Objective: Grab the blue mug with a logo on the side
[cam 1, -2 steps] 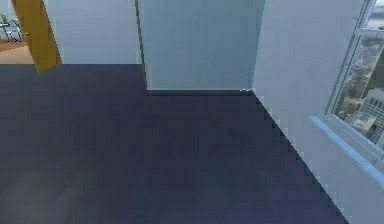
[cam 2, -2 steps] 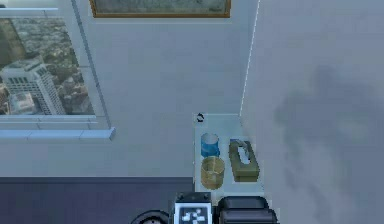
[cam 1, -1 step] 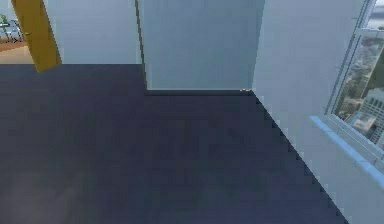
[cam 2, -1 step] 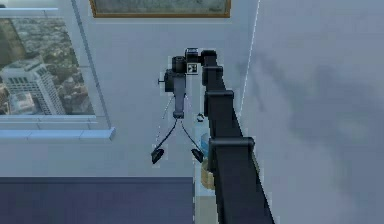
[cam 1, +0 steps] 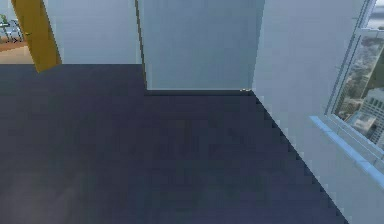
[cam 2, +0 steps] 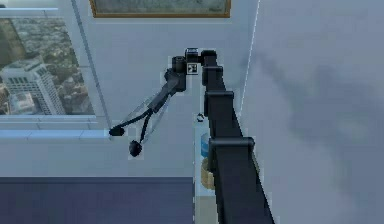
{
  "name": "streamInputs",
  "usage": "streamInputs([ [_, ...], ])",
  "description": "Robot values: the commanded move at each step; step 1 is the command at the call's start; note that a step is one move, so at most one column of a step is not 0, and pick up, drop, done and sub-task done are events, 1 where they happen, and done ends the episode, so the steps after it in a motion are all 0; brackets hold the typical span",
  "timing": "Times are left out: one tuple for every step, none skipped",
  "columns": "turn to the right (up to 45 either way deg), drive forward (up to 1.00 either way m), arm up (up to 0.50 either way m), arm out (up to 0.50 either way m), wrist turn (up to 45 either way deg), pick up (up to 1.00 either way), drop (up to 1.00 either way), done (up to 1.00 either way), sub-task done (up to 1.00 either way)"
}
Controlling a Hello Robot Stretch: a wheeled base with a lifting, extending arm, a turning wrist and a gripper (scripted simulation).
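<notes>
Gripper (cam 2: 125, 141) hangs at the arm's far end, angled down toward the arm side view's left. Finger state can't be read. It holds nothing: only bare wall and the window ledge (cam 2: 50, 128) lie behind the fingertips (cam 2: 134, 151).

Mug: not confirmed. A small pale-blue blob (cam 2: 203, 147) pokes out from behind the arm's left edge, about halfway up it, with a tan patch (cam 2: 207, 176) just below. It's too hidden to call it the mug. It sits well apart from the fingertips, at about the same height and toward the right.

Arm (cam 2: 228, 160) is a dark bar rising from the bottom edge, with a white marker square (cam 2: 190, 68) at its top. Window (cam 2: 40, 65) with city towers is at upper left, a framed picture (cam 2: 160, 8) is at the top edge, pale wall (cam 2: 320, 100) is on the right and dark floor (cam 2: 90, 200) is at lower left.

Forward view: dark blue-grey floor (cam 1: 130, 150), pale walls meeting in a corner (cam 1: 250, 90), and an orange door (cam 1: 35, 35) at upper left. On the right edge is a city-view window (cam 1: 362, 80) with a light-blue sill (cam 1: 345, 148).
</notes>
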Motion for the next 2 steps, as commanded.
streamInputs([
  [0.0, 0.0, 0.0, 0.0, 45.0, 0.0, 0.0, 0.0, 0.0],
  [0.0, 0.0, 0.0, 0.0, 45.0, 0.0, 0.0, 0.0, 0.0],
])
